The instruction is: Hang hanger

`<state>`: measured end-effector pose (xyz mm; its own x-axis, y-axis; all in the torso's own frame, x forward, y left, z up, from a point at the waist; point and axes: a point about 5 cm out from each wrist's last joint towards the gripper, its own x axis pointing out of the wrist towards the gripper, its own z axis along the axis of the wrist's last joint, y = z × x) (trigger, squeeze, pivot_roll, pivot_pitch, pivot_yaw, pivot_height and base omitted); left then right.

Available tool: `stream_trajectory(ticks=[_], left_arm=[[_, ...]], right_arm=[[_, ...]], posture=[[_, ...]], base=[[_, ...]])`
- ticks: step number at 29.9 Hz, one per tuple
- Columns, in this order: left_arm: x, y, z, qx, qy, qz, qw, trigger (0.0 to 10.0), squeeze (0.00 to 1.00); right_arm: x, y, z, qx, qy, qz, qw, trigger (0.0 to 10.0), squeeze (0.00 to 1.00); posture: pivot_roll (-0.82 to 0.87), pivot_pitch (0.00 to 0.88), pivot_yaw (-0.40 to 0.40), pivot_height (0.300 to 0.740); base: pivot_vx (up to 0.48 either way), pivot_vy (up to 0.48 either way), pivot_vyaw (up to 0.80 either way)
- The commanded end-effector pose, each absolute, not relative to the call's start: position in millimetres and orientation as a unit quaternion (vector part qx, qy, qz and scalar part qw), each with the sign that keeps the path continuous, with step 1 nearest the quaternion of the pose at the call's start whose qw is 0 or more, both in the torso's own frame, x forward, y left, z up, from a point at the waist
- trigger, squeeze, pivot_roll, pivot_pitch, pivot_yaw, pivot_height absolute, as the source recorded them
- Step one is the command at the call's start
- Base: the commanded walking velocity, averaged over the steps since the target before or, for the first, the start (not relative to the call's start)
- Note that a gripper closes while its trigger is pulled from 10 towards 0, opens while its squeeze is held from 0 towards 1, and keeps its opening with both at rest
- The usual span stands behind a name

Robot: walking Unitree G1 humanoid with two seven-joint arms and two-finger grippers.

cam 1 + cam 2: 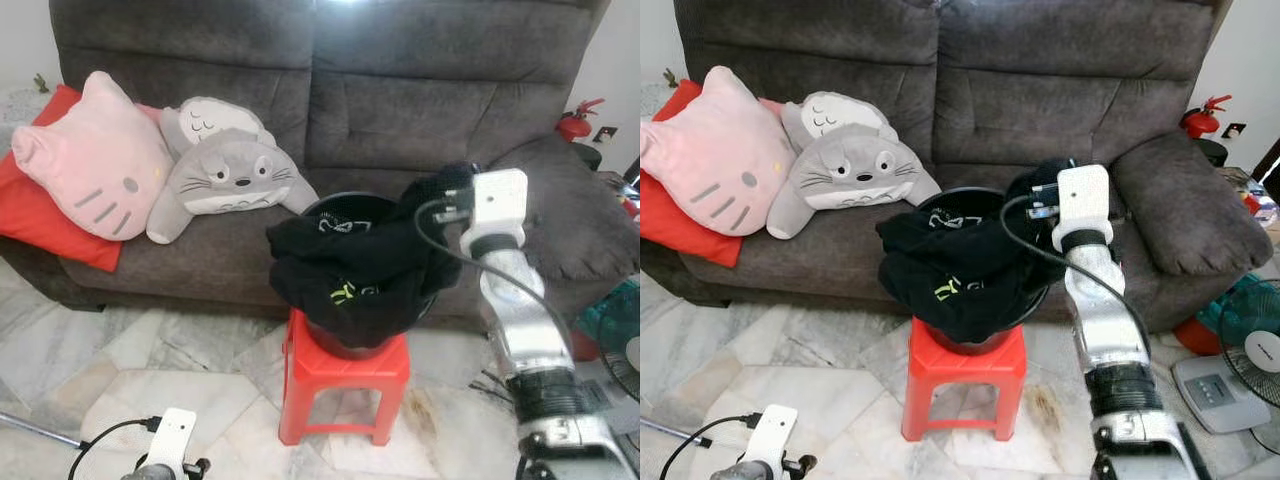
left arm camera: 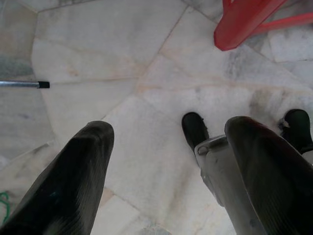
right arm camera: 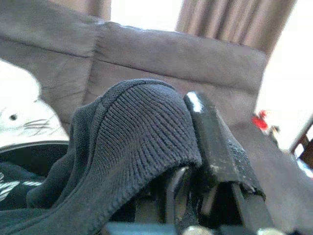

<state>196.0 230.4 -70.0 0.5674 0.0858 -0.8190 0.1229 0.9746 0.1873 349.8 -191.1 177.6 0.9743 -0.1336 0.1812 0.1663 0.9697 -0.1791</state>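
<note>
A black garment point(image 1: 350, 265) spills out of a round black basket point(image 1: 335, 201) that stands on a red plastic stool point(image 1: 345, 375) in front of the sofa. My right gripper point(image 3: 190, 161) is raised at the basket's right rim and is shut on a ribbed fold of the black garment point(image 3: 132, 137), which drapes over its black finger point(image 3: 215, 142). Its white wrist block point(image 1: 497, 205) sits just right of the lifted cloth. My left gripper point(image 2: 168, 132) hangs low over the marble floor, open and holding nothing. No hanger can be made out.
A grey sofa point(image 1: 400, 90) carries a pink cat cushion point(image 1: 95, 160), a grey plush point(image 1: 225, 170) and a red cushion point(image 1: 30, 215). A fan point(image 1: 1255, 365) and a fire extinguisher point(image 1: 1202, 118) stand at the right. A metal rod point(image 2: 22, 84) lies on the floor at the left.
</note>
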Motion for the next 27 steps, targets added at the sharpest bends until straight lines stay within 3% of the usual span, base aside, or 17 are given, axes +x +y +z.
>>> stream_trajectory(ticks=[1,10,18,24,27], left_arm=[[188.9,233.9,-72.9,0.119,0.475,-0.007,0.872,10.0,0.00],[186.0,235.4,-74.0,0.116,0.477,-0.001,0.871,10.0,0.00],[185.0,236.0,-74.3,0.119,0.479,-0.003,0.870,10.0,0.00],[186.4,235.6,-73.7,0.119,0.478,-0.004,0.870,10.0,0.00],[187.3,235.7,-73.3,0.120,0.478,-0.005,0.870,10.0,0.00]], right_arm=[[346.2,-206.0,189.3,-0.052,-0.099,-0.134,0.985,10.0,0.00],[344.3,-209.6,166.7,0.039,-0.038,-0.184,0.981,10.0,0.00],[352.3,-231.3,168.5,0.045,-0.018,-0.214,0.976,10.0,0.00],[375.2,-231.8,217.6,0.032,-0.088,-0.181,0.979,10.0,0.00],[386.2,-235.0,289.1,0.003,-0.192,-0.170,0.967,10.0,0.00]], posture=[[-0.15,0.036,-0.042,0.740],[-0.13,0.035,-0.049,0.740],[-0.14,0.015,-0.039,0.740],[-0.15,0.002,-0.027,0.740],[-0.16,0.000,-0.020,0.740]], base=[[0.000,0.000,0.00],[0.000,0.000,0.00],[0.000,0.000,0.00],[0.000,0.000,0.00],[0.000,0.000,0.00]])
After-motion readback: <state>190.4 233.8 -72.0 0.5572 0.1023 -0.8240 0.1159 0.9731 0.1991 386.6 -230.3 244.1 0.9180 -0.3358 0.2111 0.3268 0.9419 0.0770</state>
